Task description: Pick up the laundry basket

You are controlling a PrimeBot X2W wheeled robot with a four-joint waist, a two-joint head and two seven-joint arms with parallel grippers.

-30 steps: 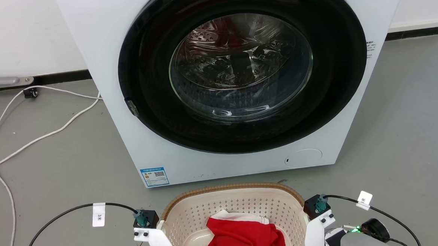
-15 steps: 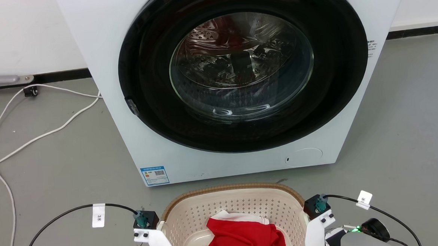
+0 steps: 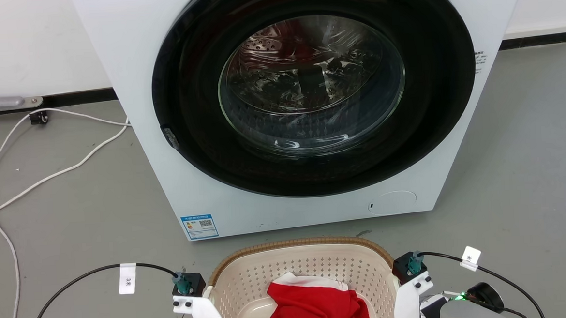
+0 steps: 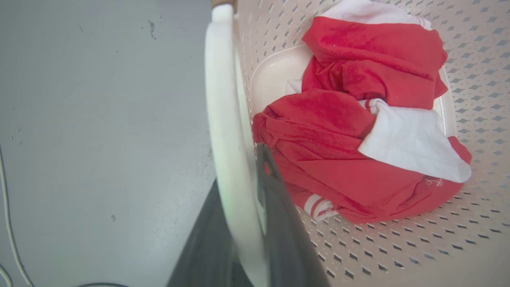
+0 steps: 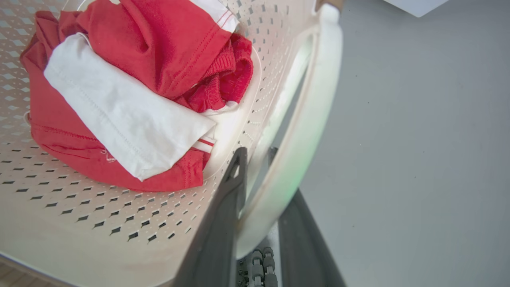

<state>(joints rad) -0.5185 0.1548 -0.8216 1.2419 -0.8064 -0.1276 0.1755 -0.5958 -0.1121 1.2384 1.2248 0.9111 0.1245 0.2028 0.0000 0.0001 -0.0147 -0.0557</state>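
Almost nothing has moved since a moment ago. Only the wash behind the round glass door (image 3: 310,85) has turned a bit, and less red shows near the top. The one laundry basket (image 3: 298,267) stays in the same spot, low in the head view, just in front of the one white washing machine (image 3: 128,65). I cannot tell if it sits on the grey floor (image 3: 72,213) or hangs just above it.

One heap of red and white clothes (image 3: 315,305) lies inside the basket. The basket has two white handles, one on each side. The left gripper (image 4: 239,171) has its two dark fingers closed around the left handle (image 4: 223,99), one finger on each side. The right gripper (image 5: 256,153) grips the right handle (image 5: 314,99) the same way. Both grippers are where they were before.

One white cable (image 3: 46,178) snakes over the floor, well to the left of the machine.
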